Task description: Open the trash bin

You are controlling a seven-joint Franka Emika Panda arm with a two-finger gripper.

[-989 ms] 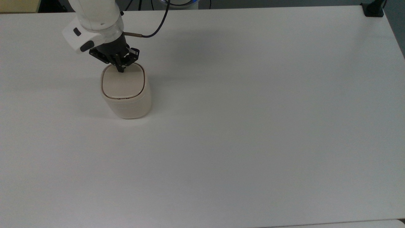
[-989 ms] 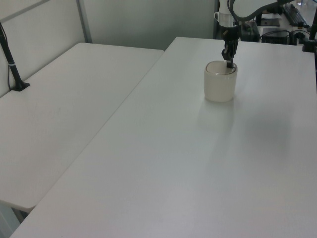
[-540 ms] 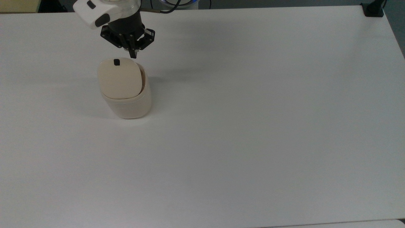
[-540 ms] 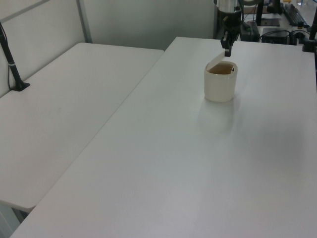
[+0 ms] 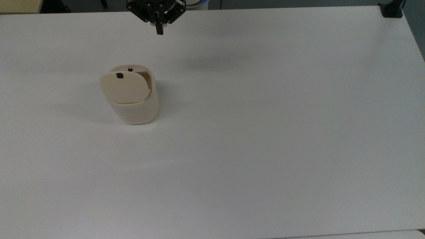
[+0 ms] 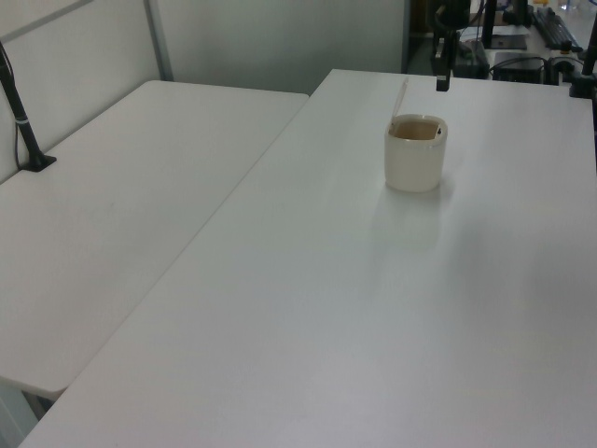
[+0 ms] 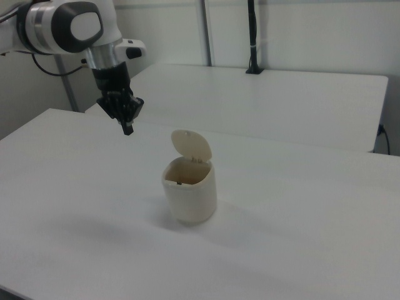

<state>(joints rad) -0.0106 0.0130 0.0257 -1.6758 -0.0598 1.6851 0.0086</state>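
The small cream-beige plastic trash bin (image 5: pixel 134 106) with a rounded-square body stands upright on the broad white desk (image 5: pixel 265 132), toward the top view's upper left; its flat rounded-square hinged lid (image 5: pixel 123 87) is swung up and stands open, so the brownish inside of the bin shows in the right view; a small black button (image 5: pixel 119 75) sits near the lid's raised free edge; the black two-finger gripper (image 5: pixel 159 31) of the white robot arm (image 7: pixel 69 25) hangs above the desk, apart from the bin, at the top view's upper edge and to the right view's left of the lid; its jaws point downward and are closed together, holding nothing; a second white table (image 6: pixel 121 205) stands alongside, on the left view's left.
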